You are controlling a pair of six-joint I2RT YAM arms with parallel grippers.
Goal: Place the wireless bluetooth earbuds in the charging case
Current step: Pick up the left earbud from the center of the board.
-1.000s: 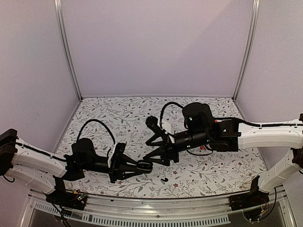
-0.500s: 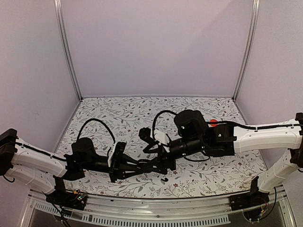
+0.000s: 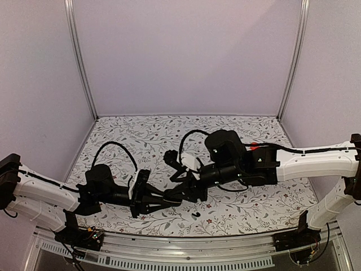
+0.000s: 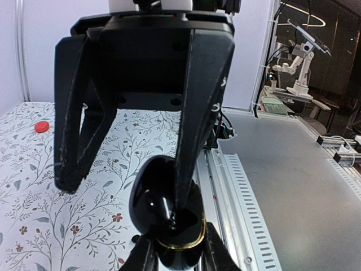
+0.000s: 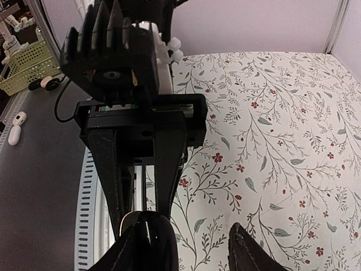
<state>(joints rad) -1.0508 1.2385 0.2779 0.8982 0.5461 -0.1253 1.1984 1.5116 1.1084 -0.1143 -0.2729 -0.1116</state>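
Observation:
My left gripper (image 4: 177,257) is shut on the black charging case (image 4: 169,226), which has a gold rim and an open lid; it holds the case above the table's near side (image 3: 169,199). My right gripper (image 3: 180,193) faces it, jaws apart and open. One of its fingers (image 4: 194,113) dips its tip into the case's cavity, the other (image 4: 73,130) hangs left of the lid. I see no earbud between them. A small red disc (image 4: 40,126) lies far back on the table (image 3: 254,145). A tiny black bud-like piece (image 3: 196,215) lies below the grippers.
The floral tablecloth (image 3: 141,135) ends at a metal rail (image 3: 169,248) along the near edge. Purple walls and posts close in the back and sides. A green basket (image 5: 28,66) and white bits sit off the table.
My right arm has swung left and down to the case, and its jaws have narrowed. One finger now reaches into the open case. The left arm has held still.

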